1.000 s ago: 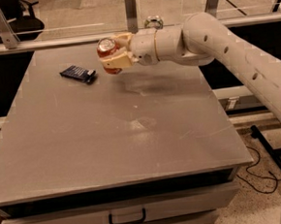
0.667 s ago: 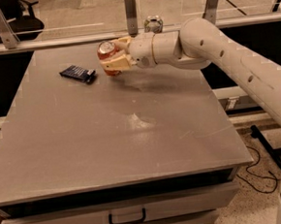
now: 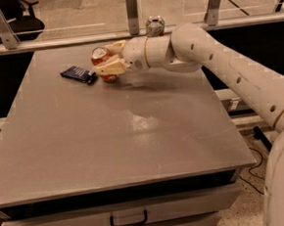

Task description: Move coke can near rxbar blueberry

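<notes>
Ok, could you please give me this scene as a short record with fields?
table: grey, drawers below
rxbar: flat on the table, far left part
coke can: just right of the rxbar; touching it or not, cannot tell
gripper: around the coke can, jaws opening
other can: upright by the far edge, apart from the rest
</notes>
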Tool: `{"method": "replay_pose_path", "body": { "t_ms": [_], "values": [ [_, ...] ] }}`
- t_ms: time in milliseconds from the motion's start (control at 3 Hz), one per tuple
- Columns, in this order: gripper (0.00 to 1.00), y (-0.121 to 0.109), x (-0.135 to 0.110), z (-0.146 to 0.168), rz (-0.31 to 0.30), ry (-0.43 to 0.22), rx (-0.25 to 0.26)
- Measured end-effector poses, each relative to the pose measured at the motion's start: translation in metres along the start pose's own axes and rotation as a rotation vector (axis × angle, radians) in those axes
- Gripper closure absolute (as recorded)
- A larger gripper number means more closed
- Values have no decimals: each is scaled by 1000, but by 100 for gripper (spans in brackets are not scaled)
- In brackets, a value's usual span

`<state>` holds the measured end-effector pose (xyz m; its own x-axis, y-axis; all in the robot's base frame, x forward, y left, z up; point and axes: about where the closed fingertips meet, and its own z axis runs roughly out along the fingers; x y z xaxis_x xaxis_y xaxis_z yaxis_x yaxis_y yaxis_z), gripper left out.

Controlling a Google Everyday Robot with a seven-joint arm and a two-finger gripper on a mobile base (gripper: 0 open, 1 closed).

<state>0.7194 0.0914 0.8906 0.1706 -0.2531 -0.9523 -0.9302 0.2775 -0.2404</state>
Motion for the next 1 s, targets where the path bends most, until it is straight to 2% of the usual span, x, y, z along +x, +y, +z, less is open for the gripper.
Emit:
{"method": "replay_pose_path", "body": {
  "t_ms": [333,667,1000],
  "values": [
    [0,1,3,11,9,-2,-12],
    [0,1,3,11,9,-3,-12],
    [0,4,-4,-26,-18,-14,49]
  ]
}}
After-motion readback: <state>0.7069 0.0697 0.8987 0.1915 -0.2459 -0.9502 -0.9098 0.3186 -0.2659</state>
